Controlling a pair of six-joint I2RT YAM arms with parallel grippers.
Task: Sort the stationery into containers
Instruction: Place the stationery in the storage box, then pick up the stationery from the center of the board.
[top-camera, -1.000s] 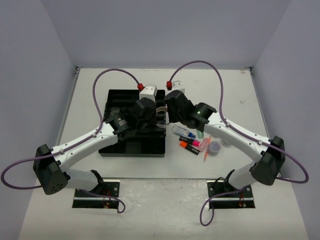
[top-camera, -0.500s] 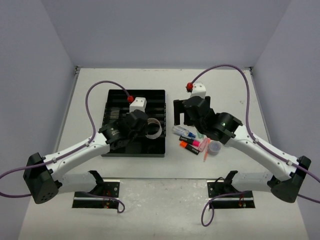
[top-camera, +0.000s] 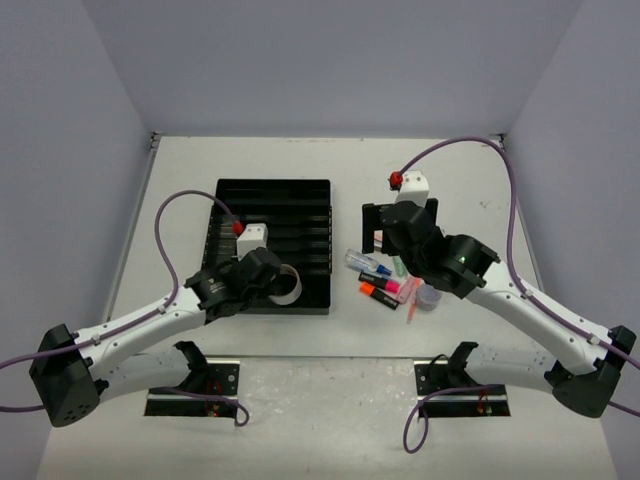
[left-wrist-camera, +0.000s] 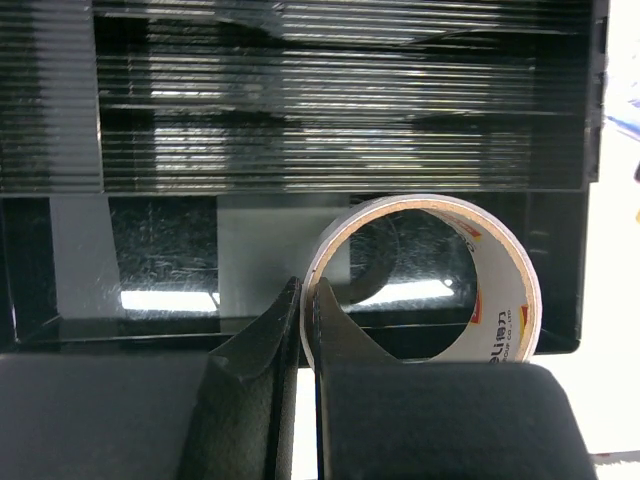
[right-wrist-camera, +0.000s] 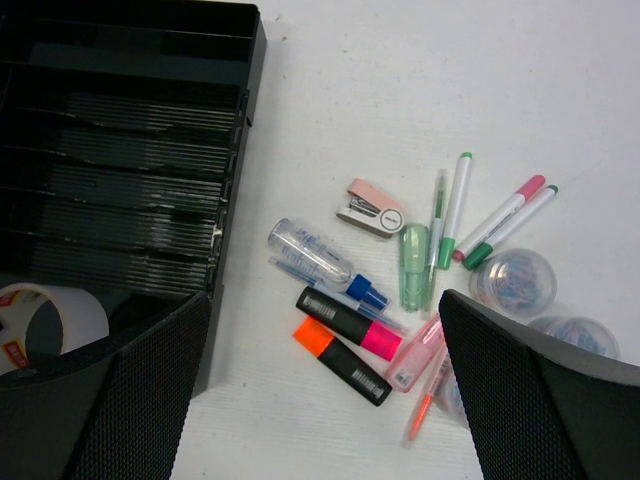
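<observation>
My left gripper (left-wrist-camera: 308, 300) is shut on the wall of the white tape roll (left-wrist-camera: 505, 300), which stands on edge at the near right section of the black organiser tray (left-wrist-camera: 340, 150). From above, the tape roll (top-camera: 292, 286) and left gripper (top-camera: 276, 282) sit at the tray's (top-camera: 270, 205) near right corner. My right gripper (right-wrist-camera: 325, 300) is open and holds nothing. It hangs over loose stationery: an orange highlighter (right-wrist-camera: 345, 362), a pink highlighter (right-wrist-camera: 350, 322), a blue-capped tube (right-wrist-camera: 318, 254) and a green highlighter (right-wrist-camera: 414, 266). The top view shows the right gripper (top-camera: 398, 228) just right of the tray.
A pink stapler (right-wrist-camera: 370, 208), thin pens (right-wrist-camera: 455, 208), two markers (right-wrist-camera: 505, 222) and clear round tubs (right-wrist-camera: 513, 280) lie right of the tray on the white table (right-wrist-camera: 420, 90). The tray's long narrow slots (right-wrist-camera: 130, 170) hold nothing that shows.
The right gripper opened and moved right, off the tray, to above the loose stationery. The left arm drew back toward the tray's near right corner with the tape roll.
</observation>
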